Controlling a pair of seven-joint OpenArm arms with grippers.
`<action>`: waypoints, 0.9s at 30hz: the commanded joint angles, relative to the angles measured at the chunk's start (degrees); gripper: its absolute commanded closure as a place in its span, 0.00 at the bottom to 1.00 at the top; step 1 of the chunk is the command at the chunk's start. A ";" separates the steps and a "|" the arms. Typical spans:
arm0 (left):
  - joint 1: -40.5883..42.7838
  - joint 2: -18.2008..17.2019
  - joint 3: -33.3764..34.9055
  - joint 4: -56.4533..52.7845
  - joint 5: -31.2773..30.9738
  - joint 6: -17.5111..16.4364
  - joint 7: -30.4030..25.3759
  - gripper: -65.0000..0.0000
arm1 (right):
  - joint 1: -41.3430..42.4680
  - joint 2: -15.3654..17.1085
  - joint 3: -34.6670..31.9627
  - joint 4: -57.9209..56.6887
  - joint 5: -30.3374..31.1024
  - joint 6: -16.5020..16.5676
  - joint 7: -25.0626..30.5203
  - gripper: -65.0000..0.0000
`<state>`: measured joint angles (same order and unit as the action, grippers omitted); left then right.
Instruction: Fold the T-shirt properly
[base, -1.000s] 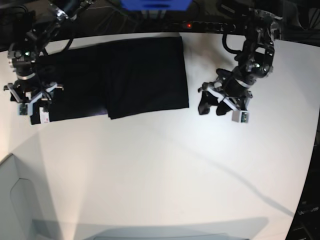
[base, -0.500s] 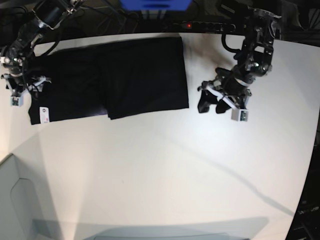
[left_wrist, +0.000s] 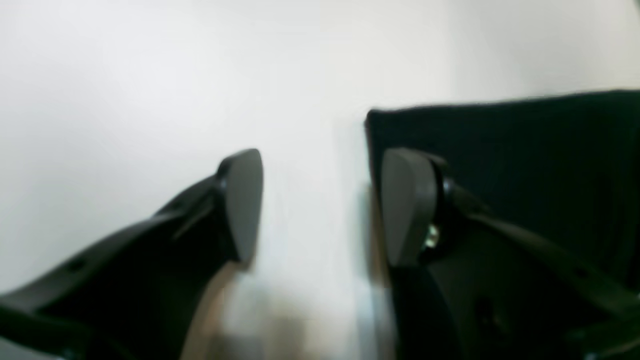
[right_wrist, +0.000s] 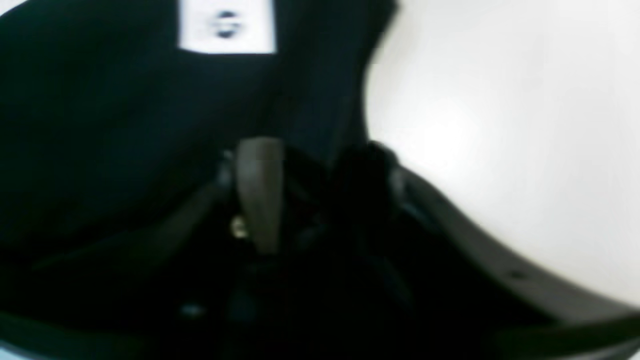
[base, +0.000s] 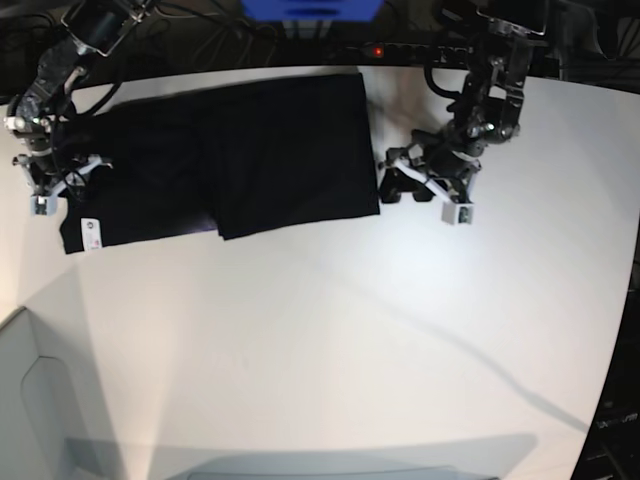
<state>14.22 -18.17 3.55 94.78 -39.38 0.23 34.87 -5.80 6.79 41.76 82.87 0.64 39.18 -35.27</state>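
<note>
arms (base: 497, 85): black | fingers (left_wrist: 242, 200): grey pads, brass screw | cables: black

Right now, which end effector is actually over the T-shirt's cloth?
The right end effector, at the T-shirt's end with the white label. The left end effector straddles the shirt's opposite edge, mostly over bare table.

Black T-shirt (base: 250, 150), white label (right_wrist: 227, 26), white table (base: 330, 340).

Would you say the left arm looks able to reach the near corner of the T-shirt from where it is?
Probably yes: the left gripper is open right at the T-shirt edge, with bare table only on its outer side.
</note>
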 joint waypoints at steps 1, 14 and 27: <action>-0.81 0.11 0.27 0.12 -0.32 -0.01 -0.10 0.43 | -1.01 -0.24 -0.75 -0.37 -2.10 0.82 -3.55 0.74; -6.70 1.87 4.14 -6.56 -0.32 0.08 -0.19 0.43 | -0.66 -1.20 -0.75 8.34 -1.83 0.82 -3.37 1.00; -8.99 1.95 4.05 -6.30 -0.32 0.17 -0.19 0.43 | -2.86 -13.51 -2.24 30.84 -1.83 0.82 -3.90 1.00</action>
<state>5.54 -16.01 7.70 87.83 -39.66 -0.14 34.46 -9.06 -7.09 39.55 112.66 -2.00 39.44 -40.53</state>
